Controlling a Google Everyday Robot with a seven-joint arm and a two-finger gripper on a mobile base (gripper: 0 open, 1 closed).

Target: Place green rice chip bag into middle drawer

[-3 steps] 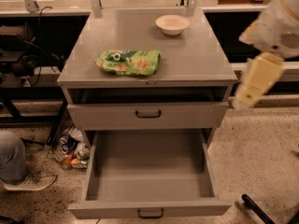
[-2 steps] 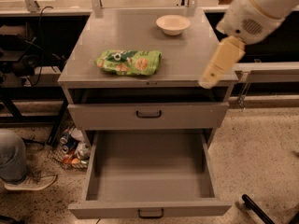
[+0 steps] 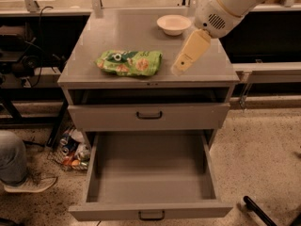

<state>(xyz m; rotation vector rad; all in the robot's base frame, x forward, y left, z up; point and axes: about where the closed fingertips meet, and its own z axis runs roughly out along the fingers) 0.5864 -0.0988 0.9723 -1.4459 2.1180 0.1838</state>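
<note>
While the smooth grey cabinet top (image 3: 117,32) bears it and the shallow grey box-like middle drawer (image 3: 150,175) gapes at 6 o'clock, pinch a raised crease of the crinkly foil green rice chip bag (image 3: 130,62) (slippery, lies flat). The cream plastic gripper (image 3: 180,68) hovers at its 3 o'clock; whether spread or closed, can't tell. A round white bowl (image 3: 174,24) sits at 1 o'clock.

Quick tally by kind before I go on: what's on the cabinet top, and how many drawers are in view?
Snack bags: 1, green rice chip bag
Bowls: 1, white bowl
Drawers: 2, open middle drawer and upper drawer
Grippers: 1, gripper over the cabinet top, right of the bag
Total: 5
</note>
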